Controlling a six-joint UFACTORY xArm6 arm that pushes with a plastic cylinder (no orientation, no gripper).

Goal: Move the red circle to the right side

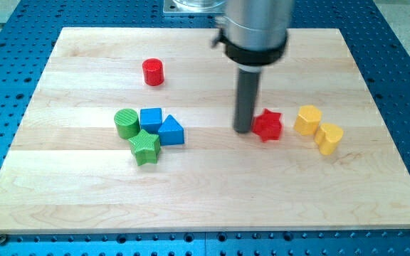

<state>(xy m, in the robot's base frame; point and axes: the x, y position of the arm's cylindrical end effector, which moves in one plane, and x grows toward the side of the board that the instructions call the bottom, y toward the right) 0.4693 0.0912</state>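
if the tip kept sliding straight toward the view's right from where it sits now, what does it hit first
The red star: my tip sits right at its left edge, seemingly touching or nearly so. Beyond it lie the yellow blocks. The red circle is off the line, up-left.

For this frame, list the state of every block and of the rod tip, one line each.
red circle: upright, alone, upper left of the board, not yet moved right.
my tip: down at the board, at the red star's left edge.
red star: beside the tip.
yellow blocks: two, close together, right side.
green circle, blue cube, blue triangle, green star: clustered at the left.
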